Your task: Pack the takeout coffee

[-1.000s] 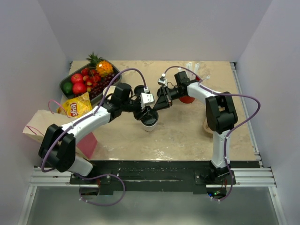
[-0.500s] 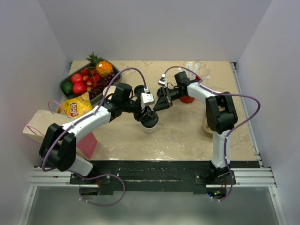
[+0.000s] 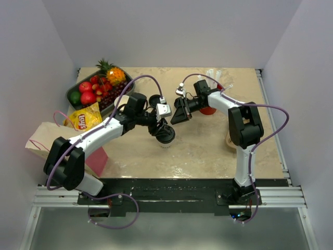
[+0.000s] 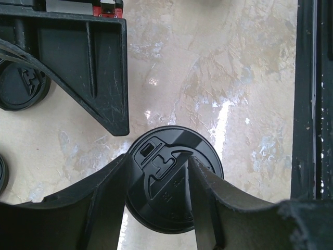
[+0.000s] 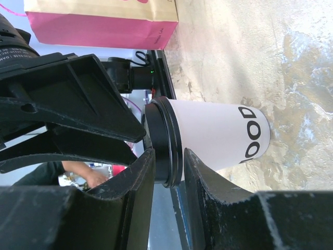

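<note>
The left gripper point(image 4: 157, 159) has sunk lower, jaws spread across the black lid point(image 4: 161, 208) capping the white cup point(image 5: 218, 136), the right gripper point(image 3: 177, 116) gapes empty nearby, and bagging it remains, I'd say.

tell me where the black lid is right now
In the top view, the black lid sits on the white paper cup near the table's middle, directly under the left gripper.

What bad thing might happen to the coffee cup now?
First, the left end effector sits over the black lid, jaws apart. If it pushes off-centre, the white paper cup might tip, because the right end effector is apart from it and nothing holds its side. Second, I cannot tell whether the lid is seated all round; if not, it might pop off later.
</note>
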Available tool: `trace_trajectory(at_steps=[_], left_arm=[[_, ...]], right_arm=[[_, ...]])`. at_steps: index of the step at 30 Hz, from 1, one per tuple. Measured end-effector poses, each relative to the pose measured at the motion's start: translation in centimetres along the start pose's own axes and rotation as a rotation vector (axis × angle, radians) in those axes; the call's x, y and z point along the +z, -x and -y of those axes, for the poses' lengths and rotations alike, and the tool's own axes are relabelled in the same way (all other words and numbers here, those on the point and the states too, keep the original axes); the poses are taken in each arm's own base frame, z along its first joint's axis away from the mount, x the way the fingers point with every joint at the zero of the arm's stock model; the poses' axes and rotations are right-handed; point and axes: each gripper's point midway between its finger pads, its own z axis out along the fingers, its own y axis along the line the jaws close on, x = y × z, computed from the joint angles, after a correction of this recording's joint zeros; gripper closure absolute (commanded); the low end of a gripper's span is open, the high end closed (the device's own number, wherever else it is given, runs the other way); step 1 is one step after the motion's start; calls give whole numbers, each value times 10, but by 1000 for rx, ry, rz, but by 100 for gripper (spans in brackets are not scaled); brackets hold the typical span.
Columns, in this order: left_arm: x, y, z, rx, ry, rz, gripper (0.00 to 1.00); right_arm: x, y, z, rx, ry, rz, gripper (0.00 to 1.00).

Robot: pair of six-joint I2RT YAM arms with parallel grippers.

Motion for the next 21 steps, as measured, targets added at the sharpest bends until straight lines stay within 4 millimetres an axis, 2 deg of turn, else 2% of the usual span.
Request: trace_trajectory(at_steps=[12,15,18,19,21], left_arm=[[0,-1,5,-18,-23,-1,47],[0,0,5,-21,-21,0,46],[-2,10,2,-28,-12,12,44],[-3,13,1,-28,-6,17,43],[-9,22,-4,-49,33,26,42]], right_arm=[[0,-2,4,-7,-19,-3,65],[-2,-2,2,-49,-26,-10,56],[-6,5,-3,-142,-42,-13,49],[-8,8,-6,-178,-47,-11,44],[-11,10,-12,-231,-55,-6,43]])
